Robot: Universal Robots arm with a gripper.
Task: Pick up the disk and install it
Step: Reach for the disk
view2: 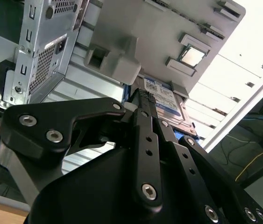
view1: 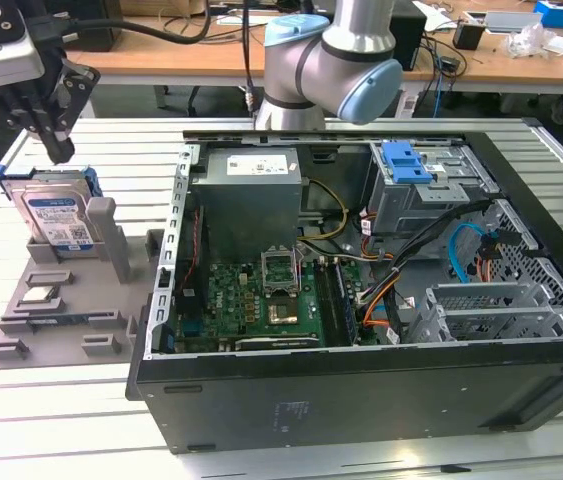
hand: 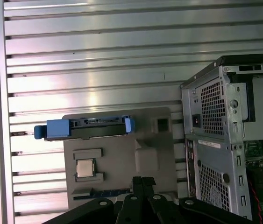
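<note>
Empty claw above the disk, which is parked in its grey holder.

In the exterior view the claw hangs at ten o'clock, fingers pressed together and holding nothing. It is just above the disk, which stands on edge in a slot of the grey holder at nine o'clock, label toward the camera. The space over its top edge is open. A grey post stands just beside it, toward the open computer case. A processor chip lies in a holder pocket at eight o'clock, and a blue clip sits on the case's drive cage at two o'clock. In the second wrist view the fingertips overlap the disk's labelled face. In the first wrist view the disk shows edge-on, its long axis parallel to the slats of the table, with bare table on the side away from the case.
</note>
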